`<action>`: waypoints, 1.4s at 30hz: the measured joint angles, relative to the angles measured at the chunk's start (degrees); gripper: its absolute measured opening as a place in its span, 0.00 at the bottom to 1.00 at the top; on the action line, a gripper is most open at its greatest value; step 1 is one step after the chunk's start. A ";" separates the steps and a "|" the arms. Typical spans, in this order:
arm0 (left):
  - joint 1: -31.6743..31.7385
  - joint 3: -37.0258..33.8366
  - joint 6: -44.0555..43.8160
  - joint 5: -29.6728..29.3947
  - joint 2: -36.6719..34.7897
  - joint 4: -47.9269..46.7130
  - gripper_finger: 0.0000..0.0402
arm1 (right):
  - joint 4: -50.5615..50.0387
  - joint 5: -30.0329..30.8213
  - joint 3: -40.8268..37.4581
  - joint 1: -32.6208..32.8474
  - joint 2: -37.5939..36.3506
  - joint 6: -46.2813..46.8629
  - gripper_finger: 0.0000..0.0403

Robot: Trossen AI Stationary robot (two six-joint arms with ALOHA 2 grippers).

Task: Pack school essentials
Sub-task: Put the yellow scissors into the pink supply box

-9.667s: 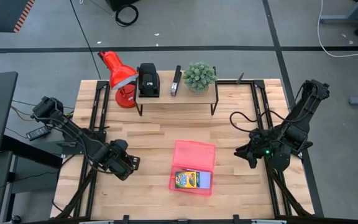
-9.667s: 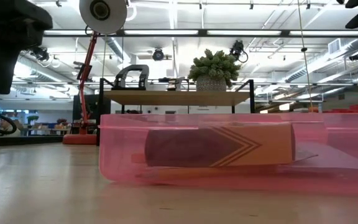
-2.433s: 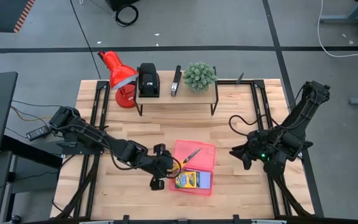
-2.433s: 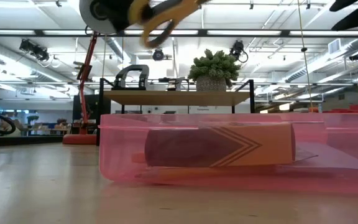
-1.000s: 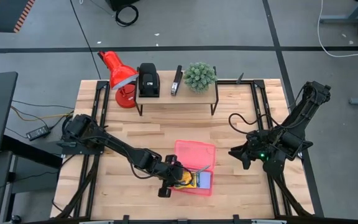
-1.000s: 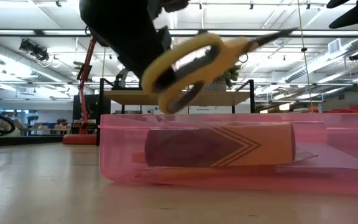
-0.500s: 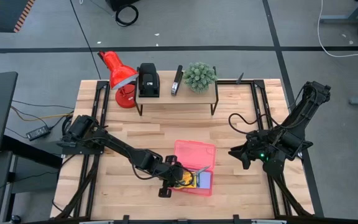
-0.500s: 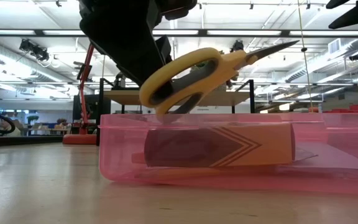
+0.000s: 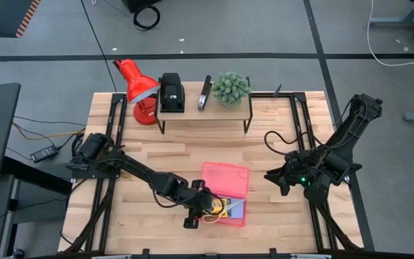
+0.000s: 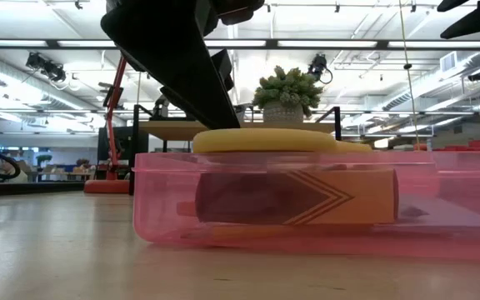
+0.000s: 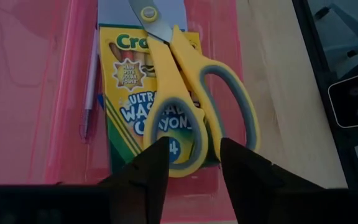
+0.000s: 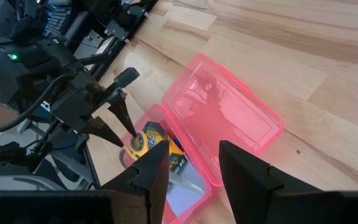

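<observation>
Left gripper (image 9: 201, 213), fingers parted, at lower centre beside pink case (image 9: 230, 178). Yellow-handled scissors (image 11: 188, 99) are over crayon box (image 11: 138, 93) inside it, handles above its rim. Right gripper (image 9: 277, 180) fingers apart, mid-right of desk (image 9: 178, 155).

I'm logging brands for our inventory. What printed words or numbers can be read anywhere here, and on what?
"Cra…" on the crayon box, the rest hidden by the scissors.
"ULTRA", "WAS…", "…AYONS" and "…4" on the same box, partly covered.
The box's round starburst badge: too small to read.
Nothing else is readable.
</observation>
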 joint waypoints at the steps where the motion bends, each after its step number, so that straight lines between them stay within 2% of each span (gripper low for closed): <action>1: 0.00 0.00 -0.02 0.00 0.00 0.00 0.39 | 0.00 0.00 0.00 0.00 0.02 -0.02 0.36; 6: 0.02 0.00 -0.02 -0.02 0.00 0.00 0.41 | 0.00 0.01 0.01 0.00 0.00 -0.02 0.36; 19: 0.02 0.02 -2.58 -0.04 -0.48 0.77 0.39 | 0.02 0.02 0.01 0.00 0.01 -0.07 0.36; 29: -1.91 5.73 1.88 -0.11 -0.51 1.10 0.38 | 0.00 0.25 0.01 0.00 0.01 -0.63 0.36; 38: -3.04 5.81 2.97 -0.02 -0.50 -1.70 0.36 | 0.00 0.44 0.01 0.00 0.01 -0.72 0.36; 42: -2.87 5.81 0.38 0.57 -0.50 -1.54 0.34 | 0.00 0.44 0.01 -0.02 0.00 -0.74 0.36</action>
